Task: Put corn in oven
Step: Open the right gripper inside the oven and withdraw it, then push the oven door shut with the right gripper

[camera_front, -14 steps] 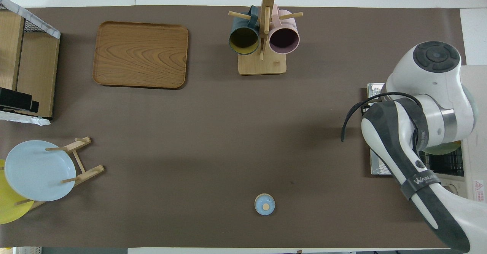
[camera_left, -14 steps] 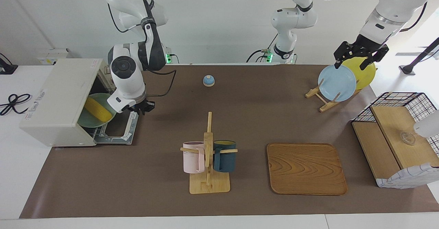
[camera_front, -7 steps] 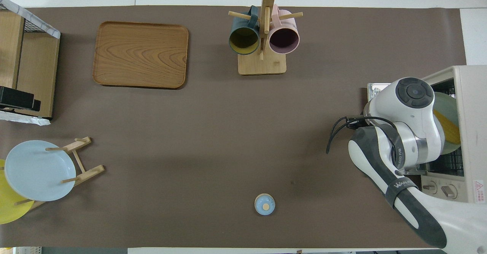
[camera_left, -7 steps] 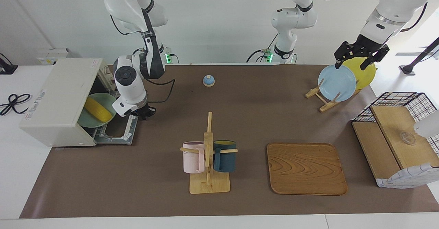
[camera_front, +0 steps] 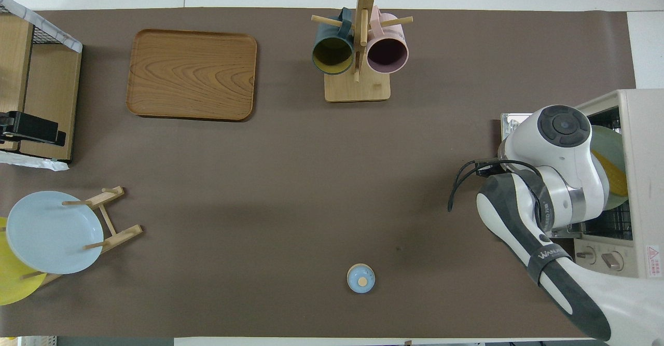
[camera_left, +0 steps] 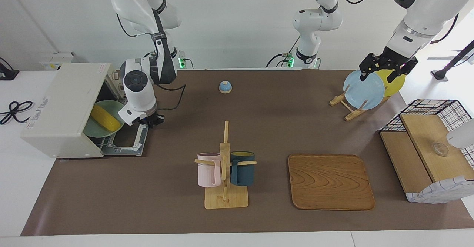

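Note:
The corn (camera_left: 104,118) lies on a green plate (camera_left: 97,130) on the wire rack inside the cream-white oven (camera_left: 63,106), at the right arm's end of the table. The oven's glass door (camera_left: 127,143) is dropped open. In the overhead view the corn (camera_front: 616,177) and the oven (camera_front: 643,180) show partly under the right arm. My right gripper (camera_left: 152,121) hangs shut and holds nothing, just beside the door's outer edge. My left gripper (camera_left: 385,69) stands open high above the table, between the plate rack and the basket.
A wooden mug rack (camera_left: 226,199) with a pink and a dark blue mug stands mid-table, beside a wooden tray (camera_left: 331,182). A small blue bell (camera_left: 225,87) sits near the robots. A blue plate (camera_left: 364,89) and a yellow plate (camera_left: 396,84) lean in a rack beside a wire-and-wood basket (camera_left: 429,154).
The right arm has drawn back and shifted a little toward the robots, uncovering the oven in the overhead view, with its gripper closing fully. The left gripper has shifted slightly, beside the plates.

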`<state>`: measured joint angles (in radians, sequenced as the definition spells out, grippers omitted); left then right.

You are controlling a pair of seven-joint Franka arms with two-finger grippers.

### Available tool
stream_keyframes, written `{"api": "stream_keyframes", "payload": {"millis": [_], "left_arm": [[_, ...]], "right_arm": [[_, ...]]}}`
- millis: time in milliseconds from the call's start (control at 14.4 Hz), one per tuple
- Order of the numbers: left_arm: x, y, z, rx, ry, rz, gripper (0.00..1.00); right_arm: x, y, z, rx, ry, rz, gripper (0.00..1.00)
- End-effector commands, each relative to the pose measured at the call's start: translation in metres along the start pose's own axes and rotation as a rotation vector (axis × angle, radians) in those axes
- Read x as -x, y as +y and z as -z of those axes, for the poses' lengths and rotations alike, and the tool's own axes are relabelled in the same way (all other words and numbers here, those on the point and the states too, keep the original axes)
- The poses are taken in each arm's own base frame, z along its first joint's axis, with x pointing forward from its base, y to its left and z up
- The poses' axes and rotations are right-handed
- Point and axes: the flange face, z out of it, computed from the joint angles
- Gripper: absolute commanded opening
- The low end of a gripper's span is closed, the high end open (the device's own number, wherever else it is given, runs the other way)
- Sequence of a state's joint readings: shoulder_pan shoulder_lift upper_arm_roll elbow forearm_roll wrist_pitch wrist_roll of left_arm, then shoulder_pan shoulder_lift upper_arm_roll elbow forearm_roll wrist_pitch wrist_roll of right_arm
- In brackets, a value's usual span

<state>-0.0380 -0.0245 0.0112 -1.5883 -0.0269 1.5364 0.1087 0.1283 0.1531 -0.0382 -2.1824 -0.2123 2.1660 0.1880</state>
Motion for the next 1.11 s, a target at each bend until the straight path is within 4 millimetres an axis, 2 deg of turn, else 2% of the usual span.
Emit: {"api": "stream_keyframes", "payload": {"millis": [0, 139, 278, 417, 626, 696, 765, 904, 1043], "left_arm": [[0.004, 0.004, 0.005, -0.002, 0.004, 0.003, 1.00], [0.006, 0.003, 0.008, -0.003, 0.009, 0.006, 1.00], [0.007, 0.003, 0.008, -0.003, 0.007, 0.006, 1.00], [0.007, 0.003, 0.008, -0.003, 0.009, 0.006, 1.00], [0.006, 0.002, 0.006, -0.003, 0.012, 0.002, 1.00], [0.007, 0.003, 0.006, -0.003, 0.007, 0.005, 1.00], [0.008, 0.003, 0.006, -0.002, 0.001, 0.005, 1.00], [0.008, 0.001, 0.005, -0.002, 0.001, 0.008, 1.00], [0.008, 0.000, 0.005, -0.002, 0.001, 0.009, 1.00]], "right_arm": [[-0.009, 0.034, 0.036, 0.112, -0.016, 0.011, 0.00], [-0.012, 0.044, 0.061, 0.148, -0.027, 0.032, 0.00], [-0.015, 0.065, 0.088, 0.156, -0.057, 0.060, 0.00], [-0.010, 0.099, 0.101, 0.144, -0.058, 0.074, 0.00], [0.006, 0.136, 0.110, 0.119, -0.075, 0.050, 0.00], [0.009, 0.139, 0.114, 0.108, -0.076, 0.047, 0.03], [0.013, 0.139, 0.119, 0.101, -0.075, 0.045, 0.12], [0.021, 0.138, 0.134, 0.101, -0.067, 0.059, 0.25], [0.032, 0.134, 0.164, 0.035, -0.014, 0.039, 0.28]]}}
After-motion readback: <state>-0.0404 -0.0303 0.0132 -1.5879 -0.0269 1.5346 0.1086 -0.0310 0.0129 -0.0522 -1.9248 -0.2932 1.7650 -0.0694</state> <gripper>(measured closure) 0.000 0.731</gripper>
